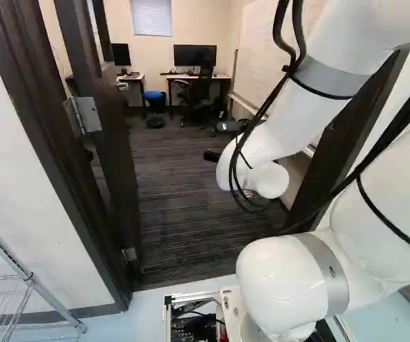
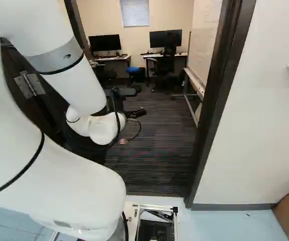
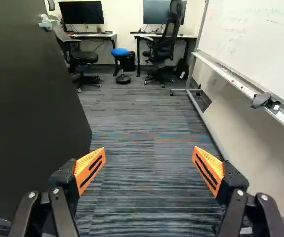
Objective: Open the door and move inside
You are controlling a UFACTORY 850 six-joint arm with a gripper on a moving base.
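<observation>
Two fingers (image 3: 90, 169) of the hand (image 2: 140, 102) spread wide, door (image 3: 33, 108) open, carpet (image 3: 146, 173) between its edge and whiteboard (image 3: 253, 37)

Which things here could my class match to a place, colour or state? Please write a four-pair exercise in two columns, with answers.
1. Door  |  A. Blue on top
2. Gripper  |  B. High on the far wall
3. Stool  |  C. Swung inward
4. Window blind  |  D. Orange pads spread wide apart

Right pairs: 1-C, 2-D, 3-A, 4-B
</observation>
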